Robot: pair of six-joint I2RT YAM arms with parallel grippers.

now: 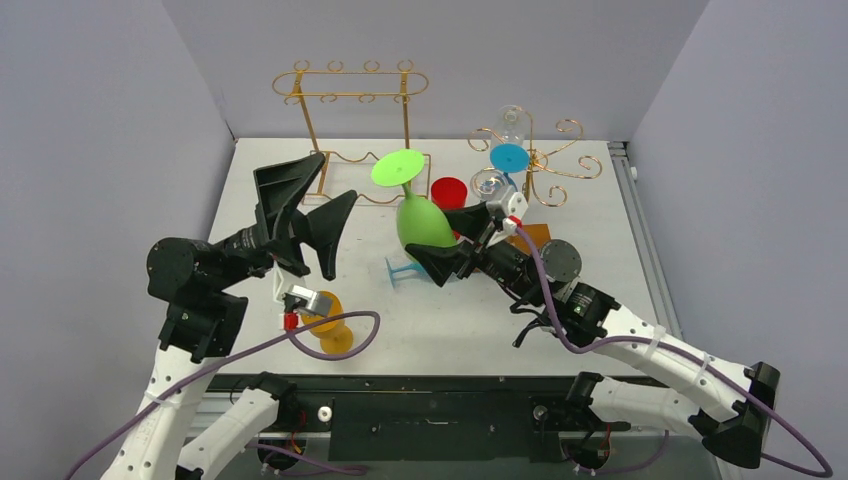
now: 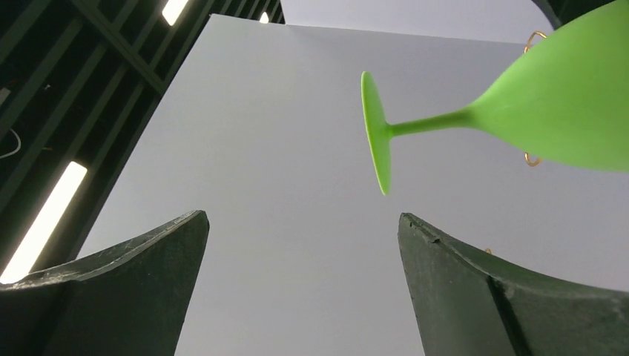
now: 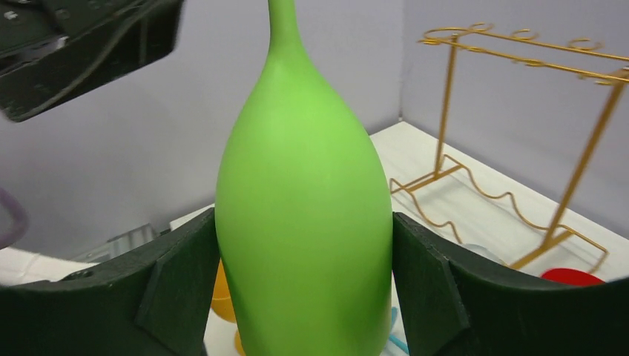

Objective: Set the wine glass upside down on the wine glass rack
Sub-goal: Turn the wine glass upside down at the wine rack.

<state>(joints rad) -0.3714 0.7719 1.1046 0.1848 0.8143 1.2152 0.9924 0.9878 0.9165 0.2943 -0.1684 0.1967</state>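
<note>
You are working inside a booth of plain grey walls (image 1: 100, 110) that close in the back and both sides. The left wrist camera looks up past them to dark ceiling beams with strip lights (image 2: 43, 216).

The white table (image 1: 610, 310) fills the floor of the booth, matte and unmarked. The tall gold rack (image 1: 352, 96) stands at its far edge, left of centre, with its upper rails bare. Everything below is placed from that rack.

In front of the rack's left post, your left gripper (image 2: 303, 222) hangs above the table with its jaws spread wide and nothing between them.

In front of the rack's right end, your right gripper (image 3: 304, 289) is clamped on the bowl of the green wine glass (image 1: 420, 220), one finger pressed to each side. The glass is off the table, foot up and tilted toward the rack, and it is not hung on it.

Well to the right of the rack stands a curly gold stand (image 1: 547, 163) carrying a clear glass and a blue one (image 1: 509, 157).

A red cup (image 1: 449, 190) sits just right of the rack's base. A blue glass (image 1: 405, 270) lies on its side further forward, below the green one. An orange glass (image 1: 330, 322) stands nearest you, in front of the rack's left side.
</note>
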